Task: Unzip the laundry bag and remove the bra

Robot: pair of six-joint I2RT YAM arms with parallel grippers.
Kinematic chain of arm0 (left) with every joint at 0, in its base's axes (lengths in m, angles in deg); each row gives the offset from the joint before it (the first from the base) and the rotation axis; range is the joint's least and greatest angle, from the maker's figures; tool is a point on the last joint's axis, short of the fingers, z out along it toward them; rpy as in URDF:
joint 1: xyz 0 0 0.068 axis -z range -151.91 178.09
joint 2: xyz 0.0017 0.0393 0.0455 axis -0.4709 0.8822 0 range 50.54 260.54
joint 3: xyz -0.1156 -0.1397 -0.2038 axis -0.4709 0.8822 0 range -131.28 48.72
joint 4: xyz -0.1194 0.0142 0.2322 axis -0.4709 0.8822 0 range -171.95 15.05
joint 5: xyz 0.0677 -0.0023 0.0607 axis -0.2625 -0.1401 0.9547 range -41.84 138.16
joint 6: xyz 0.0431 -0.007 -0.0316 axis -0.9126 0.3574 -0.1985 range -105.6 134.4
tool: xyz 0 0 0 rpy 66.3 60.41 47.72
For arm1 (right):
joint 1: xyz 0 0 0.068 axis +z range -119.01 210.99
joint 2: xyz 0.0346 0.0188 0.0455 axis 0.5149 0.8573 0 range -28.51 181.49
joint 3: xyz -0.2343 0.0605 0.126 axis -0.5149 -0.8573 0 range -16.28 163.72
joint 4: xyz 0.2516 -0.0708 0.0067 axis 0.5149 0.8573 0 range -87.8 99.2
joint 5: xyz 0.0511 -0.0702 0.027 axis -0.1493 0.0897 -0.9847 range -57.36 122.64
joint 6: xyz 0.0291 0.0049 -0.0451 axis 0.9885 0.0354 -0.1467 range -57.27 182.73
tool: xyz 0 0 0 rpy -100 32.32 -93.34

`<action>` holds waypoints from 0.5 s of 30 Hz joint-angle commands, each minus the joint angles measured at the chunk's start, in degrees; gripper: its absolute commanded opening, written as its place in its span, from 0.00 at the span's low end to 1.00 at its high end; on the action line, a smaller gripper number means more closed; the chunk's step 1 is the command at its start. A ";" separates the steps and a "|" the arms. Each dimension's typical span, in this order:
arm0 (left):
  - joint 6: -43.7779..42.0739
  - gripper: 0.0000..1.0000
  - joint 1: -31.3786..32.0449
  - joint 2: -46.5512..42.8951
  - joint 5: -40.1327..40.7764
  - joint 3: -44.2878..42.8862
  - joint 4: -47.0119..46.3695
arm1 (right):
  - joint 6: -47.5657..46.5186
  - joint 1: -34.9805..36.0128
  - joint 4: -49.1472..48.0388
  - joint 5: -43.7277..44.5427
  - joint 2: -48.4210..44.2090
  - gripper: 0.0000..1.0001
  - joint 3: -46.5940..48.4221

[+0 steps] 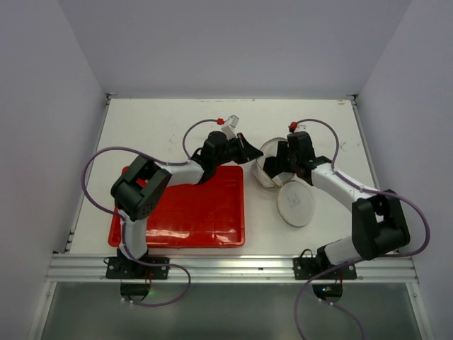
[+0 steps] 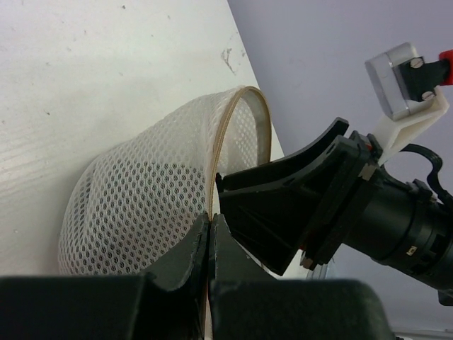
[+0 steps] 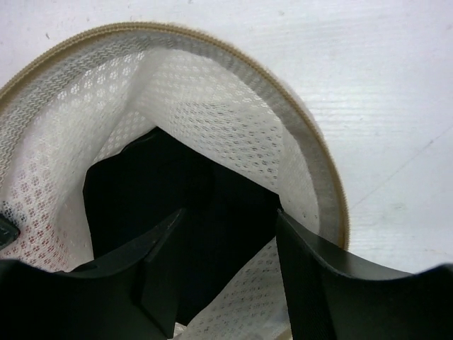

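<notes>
The laundry bag [image 1: 267,170], a whitish mesh dome with a tan rim, lies on its side right of the red tray, mouth open. Its round flap [image 1: 295,204] lies flat on the table beside it. My left gripper [image 1: 251,152] is shut on the bag's rim [image 2: 212,177]; in the left wrist view the jaws [image 2: 211,221] meet on the tan edge. My right gripper [image 1: 279,168] reaches into the mouth. In the right wrist view its fingers [image 3: 230,234] stand apart, with the black bra [image 3: 205,191] between them inside the mesh [image 3: 212,99].
The red tray [image 1: 184,212] sits at the front left, under the left arm. The right arm's black gripper body [image 2: 304,198] is close beside my left fingers. White walls enclose the table on three sides.
</notes>
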 commanded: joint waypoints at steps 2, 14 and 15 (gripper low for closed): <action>-1.79 0.00 -0.44 -1.53 0.15 -0.63 -1.15 | -3.27 0.14 2.09 2.40 -4.66 0.57 2.39; -2.84 0.00 -0.44 1.64 0.77 -2.48 1.84 | -3.20 0.92 -3.27 -10.36 1.13 0.57 1.60; -2.84 0.00 -0.44 1.64 0.94 -2.48 2.01 | -3.02 1.71 -4.58 -10.10 1.31 0.56 1.16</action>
